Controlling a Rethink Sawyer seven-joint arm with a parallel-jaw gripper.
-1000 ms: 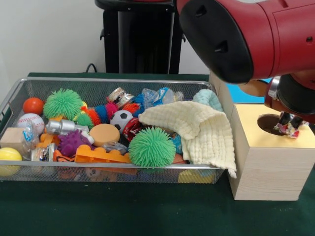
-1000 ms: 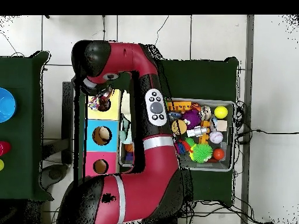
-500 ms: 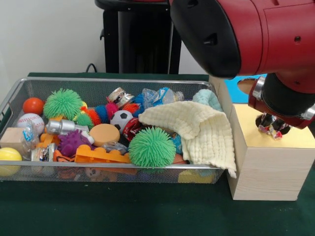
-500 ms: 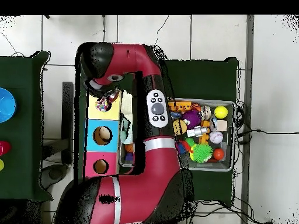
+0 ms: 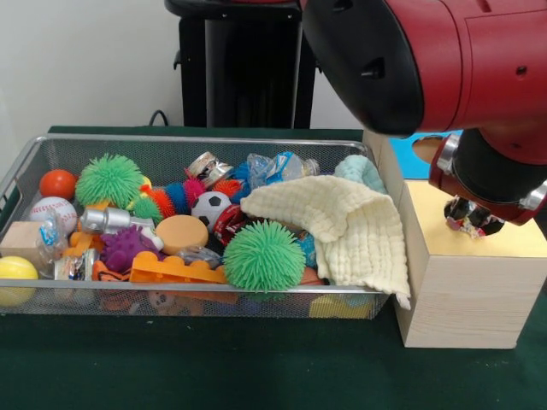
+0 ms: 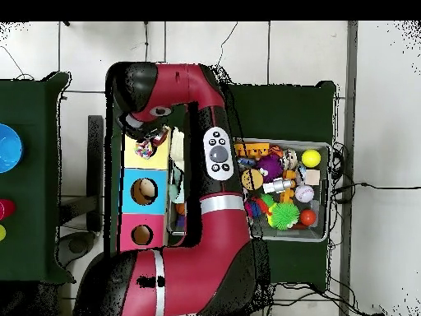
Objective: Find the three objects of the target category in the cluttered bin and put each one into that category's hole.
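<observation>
Now mid-delivery: claw [image 5: 473, 218] closed on a small crinkly wrapper [image 5: 475, 224], hanging just above the yellow top of the wooden box [image 5: 461, 295], over its hole by the look of the overhead view [image 6: 148, 146]. Not dropped yet. Cannot tell how many went in already. Bin [image 5: 162, 149] beside the box crowded with balls, spiky toys, cloth [image 5: 342, 226]; probably more searching left.

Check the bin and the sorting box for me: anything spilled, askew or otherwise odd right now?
One thing: the cream cloth hangs over the wire bin's right rim, draping down against the wooden box. Nothing lies spilled on the green table. The gripper holds a crinkly multicoloured item above the yellow section.
</observation>
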